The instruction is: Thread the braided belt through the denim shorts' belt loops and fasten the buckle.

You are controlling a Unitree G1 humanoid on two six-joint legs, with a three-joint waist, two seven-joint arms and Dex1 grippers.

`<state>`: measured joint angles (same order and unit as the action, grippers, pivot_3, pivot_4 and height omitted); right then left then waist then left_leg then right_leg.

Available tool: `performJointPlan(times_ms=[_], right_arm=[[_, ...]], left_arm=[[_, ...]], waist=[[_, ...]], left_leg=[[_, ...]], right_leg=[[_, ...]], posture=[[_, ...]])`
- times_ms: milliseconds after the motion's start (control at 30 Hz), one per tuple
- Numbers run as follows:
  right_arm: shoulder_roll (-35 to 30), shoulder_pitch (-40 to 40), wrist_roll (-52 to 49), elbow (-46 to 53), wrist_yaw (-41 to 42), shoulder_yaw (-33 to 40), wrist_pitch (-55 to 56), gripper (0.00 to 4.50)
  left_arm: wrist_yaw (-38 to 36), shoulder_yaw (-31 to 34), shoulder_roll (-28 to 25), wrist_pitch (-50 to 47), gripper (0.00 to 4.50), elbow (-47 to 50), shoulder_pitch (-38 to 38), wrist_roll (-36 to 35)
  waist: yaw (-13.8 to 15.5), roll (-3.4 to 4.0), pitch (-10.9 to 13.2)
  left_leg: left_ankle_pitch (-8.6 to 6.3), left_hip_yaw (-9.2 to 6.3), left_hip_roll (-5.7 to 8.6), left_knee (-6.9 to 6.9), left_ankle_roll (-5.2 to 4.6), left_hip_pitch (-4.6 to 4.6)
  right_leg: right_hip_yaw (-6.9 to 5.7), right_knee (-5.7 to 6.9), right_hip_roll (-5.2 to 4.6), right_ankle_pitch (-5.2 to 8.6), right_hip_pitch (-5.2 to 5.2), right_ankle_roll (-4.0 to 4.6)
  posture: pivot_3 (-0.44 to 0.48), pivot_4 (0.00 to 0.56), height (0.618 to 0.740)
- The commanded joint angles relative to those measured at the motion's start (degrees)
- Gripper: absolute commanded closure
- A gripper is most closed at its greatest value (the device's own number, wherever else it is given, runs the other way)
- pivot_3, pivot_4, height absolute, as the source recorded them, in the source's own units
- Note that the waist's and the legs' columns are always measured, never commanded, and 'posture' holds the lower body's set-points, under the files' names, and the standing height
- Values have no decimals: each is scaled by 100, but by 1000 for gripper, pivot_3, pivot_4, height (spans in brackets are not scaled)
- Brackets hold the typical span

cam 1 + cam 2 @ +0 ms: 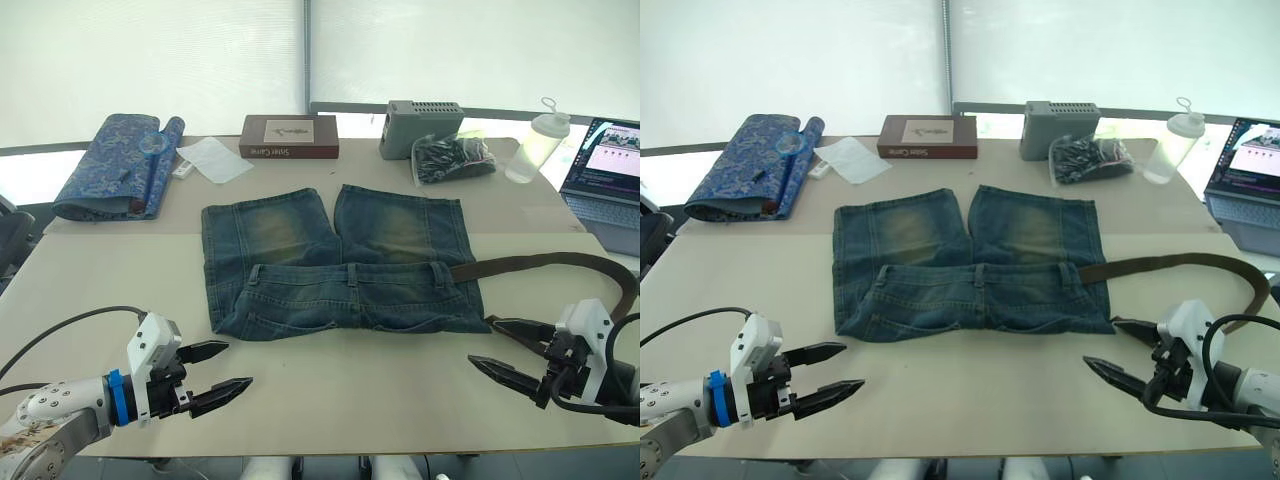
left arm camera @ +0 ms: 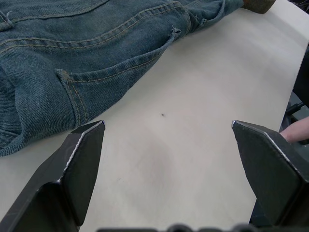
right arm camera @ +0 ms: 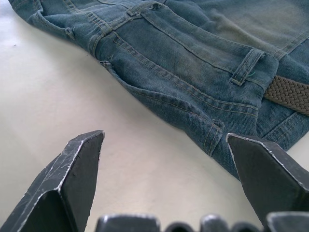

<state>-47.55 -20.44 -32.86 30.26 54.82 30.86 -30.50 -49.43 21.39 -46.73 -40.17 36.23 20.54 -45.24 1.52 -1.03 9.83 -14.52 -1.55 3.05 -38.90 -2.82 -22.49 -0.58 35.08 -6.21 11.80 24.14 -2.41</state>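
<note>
Left eye view shows us the denim shorts (image 1: 335, 262) flat on the table (image 1: 330, 385), the braided belt (image 1: 560, 264) entering a loop at their right side. Our left gripper (image 1: 217, 371) and right gripper (image 1: 505, 350) hover spread wide, holding nothing, flanking the shorts for access.

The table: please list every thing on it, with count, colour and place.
denim shorts: one, faded blue, table centre
braided belt: one, brown, entering the waistband on the right, curving right
rolled cloth: one, blue patterned, far left
paper: one, white, beside the cloth
book: one, brown, far centre
box: one, grey, far right
bag: one, clear, dark contents
bottle: one, clear
laptop: one, far right, open
left gripper: open
right gripper: open
</note>
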Motion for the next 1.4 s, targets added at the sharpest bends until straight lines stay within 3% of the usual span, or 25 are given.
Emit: performJointPlan(times_ms=[33, 300, 533, 700, 1067, 1233, 1400], right_arm=[[-61, -12, 8, -91, 104, 233, 183, 9], [33, -30, 100, -344, 141, 222, 442, 9], [-105, 617, 203, -108, -632, 105, -27, 9], [-960, 1032, 210, -128, -499, -135, -686, 9], [-2860, 1775, 418, -1211, 726, -671, -1194, 9], [-3287, 2298, 987, -1959, 1033, -1537, -689, 9], [-3269, 2822, 1389, -2351, 1166, -2276, -497, 9]], left_arm=[[-35, 70, -42, -21, 73, 152, -8, -128], [524, 83, 183, -106, 73, 209, -271, -314], [1379, -19, 555, -254, 73, 411, -1125, -756], [868, -181, 63, -591, 73, 765, -1447, -1618], [283, -764, -394, -490, 73, 975, -1933, -1643], [82, -875, -436, -368, 73, 973, -1947, -1475], [-53, -960, -354, -131, 73, 1002, -1612, -1209]], waist=[[0, 0, 0], [3, 0, 0], [-6, 0, 0], [-29, 0, -1], [-37, 1, 1], [-77, 1, 1], [-97, 4, 2]], left_leg=[[0, 0, 0, 0, 0, 0], [0, 2, 0, 0, 0, 2], [1, 4, 0, -7, 2, 5], [3, 18, 2, -8, -1, 5], [1, 29, 2, -6, -8, 1], [1, 35, 2, -6, -9, 1], [0, 39, 0, -4, -11, 0]], right_leg=[[0, 0, 0, 0, 0, 0], [1, 2, 0, -2, -1, 0], [8, 2, 4, -23, -4, -29], [21, 1, 12, -49, 1, -2], [14, -5, 19, -25, -3, 38], [18, -4, 18, -22, 0, 43], [24, -3, 18, -25, 6, 37]], posture=[[0, 150, 740], [0, 150, 740], [0, 150, 740], [0, 150, 740], [0, 150, 740], [0, 150, 740], [0, 150, 740]])
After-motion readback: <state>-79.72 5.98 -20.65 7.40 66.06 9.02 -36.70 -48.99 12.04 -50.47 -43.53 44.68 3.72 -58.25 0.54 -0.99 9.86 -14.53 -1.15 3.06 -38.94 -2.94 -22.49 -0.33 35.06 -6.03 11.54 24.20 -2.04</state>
